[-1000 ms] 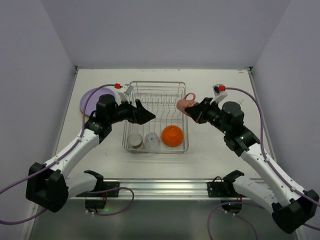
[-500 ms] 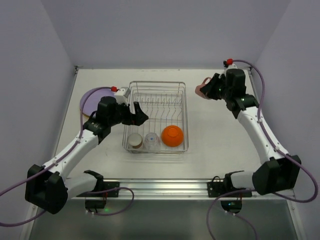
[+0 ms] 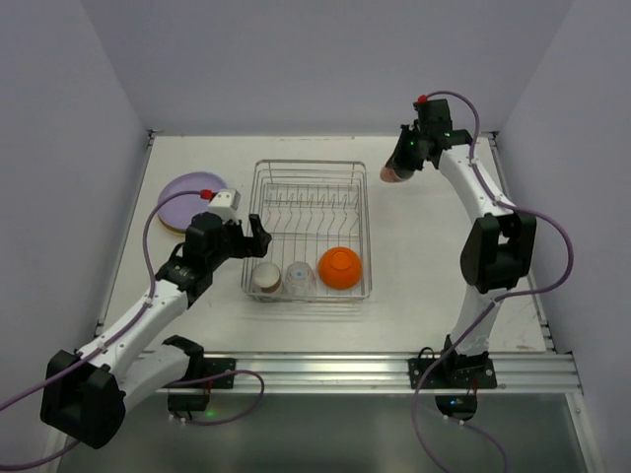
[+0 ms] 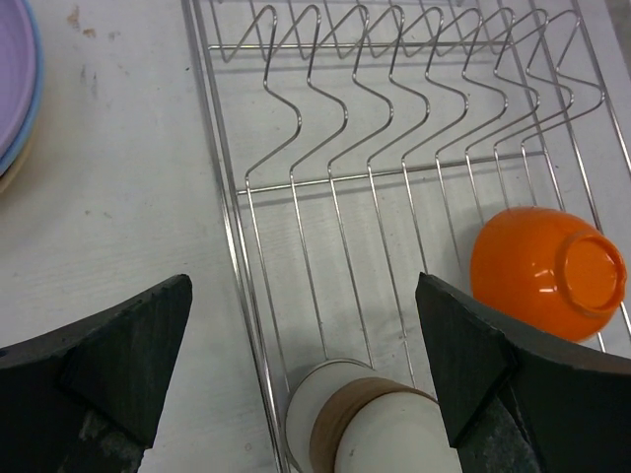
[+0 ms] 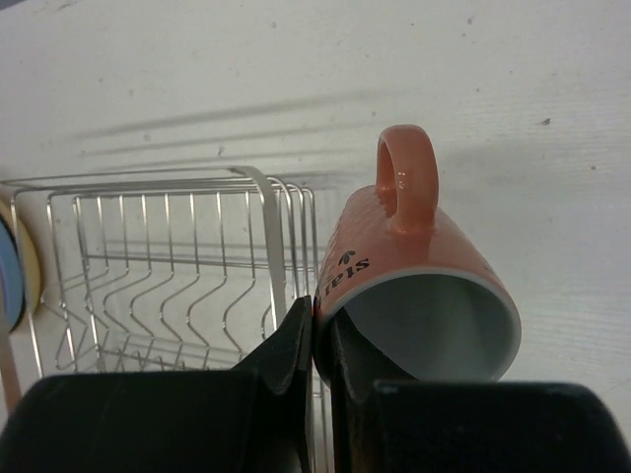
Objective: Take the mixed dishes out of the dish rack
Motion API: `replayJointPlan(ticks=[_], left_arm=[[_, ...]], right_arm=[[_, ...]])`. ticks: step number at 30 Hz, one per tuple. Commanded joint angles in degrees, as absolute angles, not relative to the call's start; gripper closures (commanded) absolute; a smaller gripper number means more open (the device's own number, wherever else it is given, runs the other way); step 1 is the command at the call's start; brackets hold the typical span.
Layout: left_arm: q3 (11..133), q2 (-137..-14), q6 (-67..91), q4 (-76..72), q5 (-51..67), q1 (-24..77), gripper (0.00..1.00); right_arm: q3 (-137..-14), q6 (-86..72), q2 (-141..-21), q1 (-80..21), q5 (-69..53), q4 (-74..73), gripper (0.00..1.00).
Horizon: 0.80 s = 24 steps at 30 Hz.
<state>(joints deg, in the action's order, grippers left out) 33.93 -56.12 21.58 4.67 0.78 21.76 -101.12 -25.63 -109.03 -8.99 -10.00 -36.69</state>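
Top external view: the rectangular silver wire dish rack (image 3: 308, 205) sits mid-table, its plate prongs bare. Along its near side stand a cream cup with a tan band (image 3: 266, 279), a clear glass (image 3: 300, 277) and an upturned orange bowl (image 3: 340, 267), left to right. A stack of round plates with a lavender one on top (image 3: 185, 198) lies on the white table (image 3: 424, 266) to the left of the rack. The left gripper (image 3: 251, 229) hangs over the rack's left edge, its jaws spread wide with nothing between them. The right gripper (image 3: 403, 164) is raised just beyond the rack's far right corner, carrying the pink mug (image 3: 393, 174) clear of the basket.

Left wrist view: both dark fingers stand far apart, above the rack's left rim. The cream cup is below and between them, the orange bowl off to the right, and the plate edges show at the upper left.

Right wrist view: the jaws are pressed together on the mug's wall at the rim. The mug is tipped on its side with its handle up, and the rack lies below to the left.
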Motion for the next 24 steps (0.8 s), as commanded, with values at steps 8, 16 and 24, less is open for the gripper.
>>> replayJointPlan(ticks=[8,16,24], left_arm=[[26.6,-47.3,18.4,-5.2,-5.1,21.3,0.0],[23.4,-42.0,19.2,-6.2,-6.7,21.3,0.0],[22.4,-40.2,19.6,-6.3,-7.1,21.3,0.0]], right_arm=[[-107.0,-21.3,-115.8,-8.8,-1.5,-41.3,1.0],[-107.9,-20.6,-119.2,-8.9,1.3,-41.7,1.0],[-108.5,-20.0,-121.9,-8.9,3.1,-42.7,1.0]])
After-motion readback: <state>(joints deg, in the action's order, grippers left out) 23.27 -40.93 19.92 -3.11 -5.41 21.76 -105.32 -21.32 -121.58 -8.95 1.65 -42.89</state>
